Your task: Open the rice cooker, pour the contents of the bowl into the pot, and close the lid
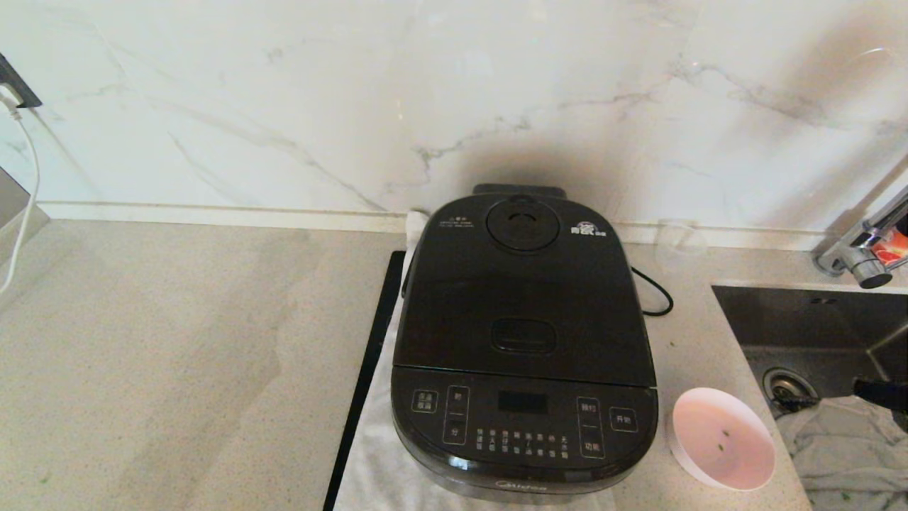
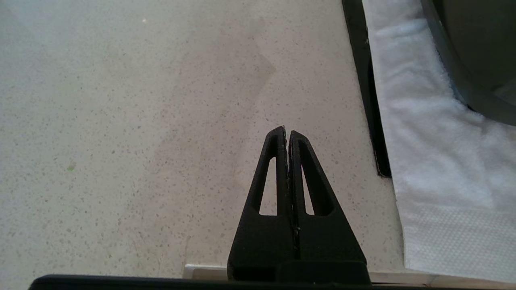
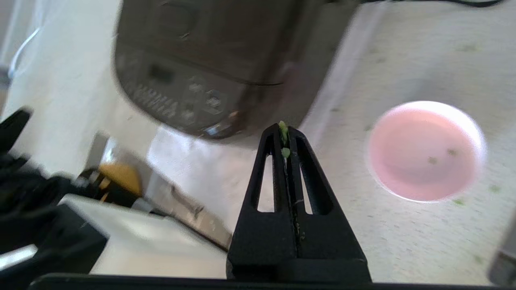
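The glossy black rice cooker (image 1: 523,341) stands mid-counter with its lid (image 1: 525,284) down; the pot is hidden inside. Right of it, near the counter's front, sits the small pinkish-white bowl (image 1: 722,438), holding only two green bits (image 1: 721,447). In the right wrist view my right gripper (image 3: 285,128) is shut above the counter, between the cooker's front corner (image 3: 193,104) and the bowl (image 3: 425,151), with a few green bits stuck between its tips. My left gripper (image 2: 287,131) is shut over bare counter left of the cooker (image 2: 475,52). Only the right gripper's fingers show in the head view.
A white towel (image 1: 369,461) lies under the cooker beside a black strip (image 1: 365,383). A steel sink (image 1: 801,326) with a faucet (image 1: 865,248) and a grey cloth (image 1: 844,447) is at the right. A clear glass cup (image 1: 679,245) stands behind the bowl by the wall.
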{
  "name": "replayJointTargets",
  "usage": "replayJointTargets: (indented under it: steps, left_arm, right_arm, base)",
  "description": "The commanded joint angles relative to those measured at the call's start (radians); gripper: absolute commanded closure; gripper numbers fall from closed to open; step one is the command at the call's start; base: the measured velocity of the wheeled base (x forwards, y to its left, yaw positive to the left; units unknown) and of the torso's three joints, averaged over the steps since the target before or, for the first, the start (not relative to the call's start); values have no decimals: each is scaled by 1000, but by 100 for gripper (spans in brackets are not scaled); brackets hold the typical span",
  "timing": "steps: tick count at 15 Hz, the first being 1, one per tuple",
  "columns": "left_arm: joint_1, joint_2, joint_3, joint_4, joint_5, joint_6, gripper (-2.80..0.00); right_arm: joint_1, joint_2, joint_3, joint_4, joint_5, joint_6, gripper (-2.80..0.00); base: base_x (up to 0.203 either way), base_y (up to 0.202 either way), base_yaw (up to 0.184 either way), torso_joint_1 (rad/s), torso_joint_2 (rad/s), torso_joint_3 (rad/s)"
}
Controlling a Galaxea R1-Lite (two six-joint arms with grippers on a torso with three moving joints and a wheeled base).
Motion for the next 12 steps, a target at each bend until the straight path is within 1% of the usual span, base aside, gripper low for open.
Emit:
replayJointTargets:
  steps: [1,3,5,7,10,12]
  left_arm:
    - [0,-1,1,1,-1,-5,0]
    - [0,-1,3,1,-1,-5,0]
    - [0,-1,1,1,-1,-7,0]
    - [0,-1,2,1,-1,-6,0]
    - [0,-1,2,1,-1,-7,0]
    - [0,-1,3,1,-1,-7,0]
  right_arm:
    - [56,21,-1,3,6,0,0]
    - [133,45,14,3,6,2,0]
    - [177,98,32,-7,13,6,0]
    - [230,154,28,-22,18,43,0]
    - [295,225,30,-100,18,80,0]
    - [336,251,21,-119,17,86,0]
  base:
    - [0,0,0,0,0,0]
    - [0,0,0,0,0,0]
    - [0,0,0,0,0,0]
    - [0,0,0,0,0,0]
    - [0,0,0,0,0,0]
    - [0,0,0,0,0,0]
